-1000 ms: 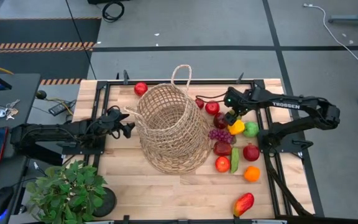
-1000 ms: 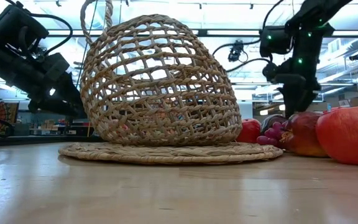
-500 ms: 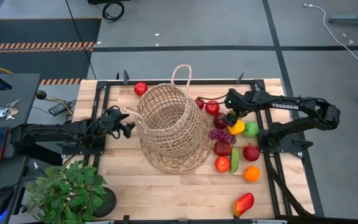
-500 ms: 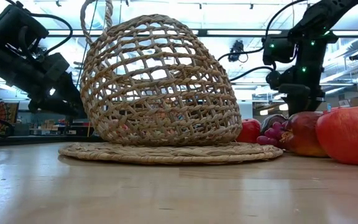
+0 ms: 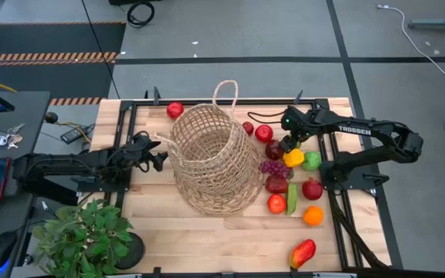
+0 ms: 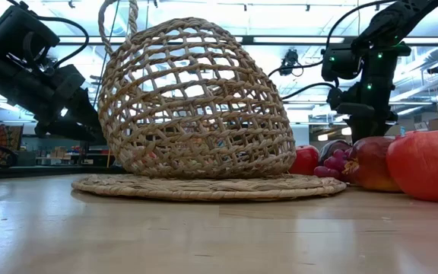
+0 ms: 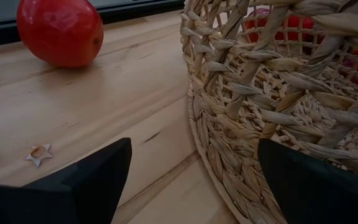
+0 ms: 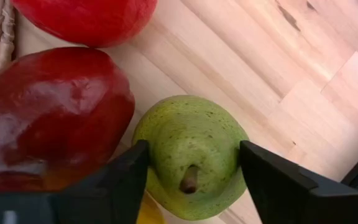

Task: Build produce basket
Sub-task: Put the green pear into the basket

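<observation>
While my left arm waits, right gripper (image 5: pixel 287 144): it is over the far end of the produce (image 5: pixel 288 185) pile, on the basket's right.
Right grip: my two fingers sit tight against either side of the green pear (image 8: pixel 188 149), stem end toward my wrist camera; I judge it clamped.
Pear's neighbours: a dark red fruit (image 8: pixel 48 118) touches it on one side, and a red apple (image 8: pixel 86 15) lies just beyond that.
Just changed: over the last second my right wrist has shifted only slightly.
Not changed: the yellow pepper (image 5: pixel 293 157), the grapes (image 5: pixel 273 166) and the rest of the pile lie just where they were.
Meaning: I judge the grasp made, the carry barely begun; whether the pear has left the table (image 5: pixel 207 235) I cannot tell.
Basket (image 5: pixel 211 158): mid-table, near the pile, loop handle toward the far edge; from above I see no fruit inside.
Left gripper (image 5: pixel 161 160): low beside the basket's left wall, fingers spread wide, holding nothing.
Stray apple (image 5: pixel 175 110): alone near the far edge, well apart from the pile.
Progress: early; nearly all the produce is on the wood.
Next: lift clear of the neighbours, then travel over the basket.
</observation>
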Robot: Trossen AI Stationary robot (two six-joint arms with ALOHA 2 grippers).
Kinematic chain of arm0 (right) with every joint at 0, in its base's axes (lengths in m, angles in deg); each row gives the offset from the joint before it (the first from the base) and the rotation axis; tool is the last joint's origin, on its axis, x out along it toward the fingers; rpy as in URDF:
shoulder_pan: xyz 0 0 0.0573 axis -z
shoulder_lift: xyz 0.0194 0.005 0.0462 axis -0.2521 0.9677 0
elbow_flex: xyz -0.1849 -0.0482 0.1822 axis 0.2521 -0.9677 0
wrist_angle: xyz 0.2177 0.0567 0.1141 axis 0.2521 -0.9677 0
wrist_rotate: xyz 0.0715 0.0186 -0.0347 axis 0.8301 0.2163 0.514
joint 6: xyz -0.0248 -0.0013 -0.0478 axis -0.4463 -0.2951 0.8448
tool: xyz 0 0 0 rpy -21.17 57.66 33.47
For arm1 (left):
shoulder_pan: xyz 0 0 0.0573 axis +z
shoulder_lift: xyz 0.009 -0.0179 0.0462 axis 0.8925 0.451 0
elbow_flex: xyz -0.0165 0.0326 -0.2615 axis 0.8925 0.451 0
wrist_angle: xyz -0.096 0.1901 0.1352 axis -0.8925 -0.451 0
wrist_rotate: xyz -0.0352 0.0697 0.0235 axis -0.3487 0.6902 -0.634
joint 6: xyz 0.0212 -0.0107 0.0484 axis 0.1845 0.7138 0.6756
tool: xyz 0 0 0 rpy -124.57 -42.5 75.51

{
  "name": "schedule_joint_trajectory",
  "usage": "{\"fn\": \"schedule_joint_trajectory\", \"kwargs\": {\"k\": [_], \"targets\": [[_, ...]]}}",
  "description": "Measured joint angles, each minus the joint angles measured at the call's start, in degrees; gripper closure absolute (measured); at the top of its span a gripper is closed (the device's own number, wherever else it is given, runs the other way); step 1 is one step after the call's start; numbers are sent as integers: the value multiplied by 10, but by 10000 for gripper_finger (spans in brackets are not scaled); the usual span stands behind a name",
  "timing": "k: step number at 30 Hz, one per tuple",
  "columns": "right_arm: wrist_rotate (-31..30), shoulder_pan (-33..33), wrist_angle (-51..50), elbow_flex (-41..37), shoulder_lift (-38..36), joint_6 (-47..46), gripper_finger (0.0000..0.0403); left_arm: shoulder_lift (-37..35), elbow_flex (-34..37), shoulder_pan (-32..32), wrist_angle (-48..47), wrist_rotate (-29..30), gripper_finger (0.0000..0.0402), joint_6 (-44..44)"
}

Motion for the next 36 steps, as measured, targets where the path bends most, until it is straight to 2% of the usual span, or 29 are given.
{"fn": "schedule_joint_trajectory", "kwargs": {"k": [5, 20, 36], "targets": [[4, 3, -5, 11, 0, -4, 196, 0, 0, 0, 0, 0, 44, 0], [22, -1, -70, 150, 0, 0, 195, 0, 0, 0, 0, 0, 44, 0], [32, -103, -104, 382, 0, 17, 195, 0, 0, 0, 0, 0, 44, 0]]}}
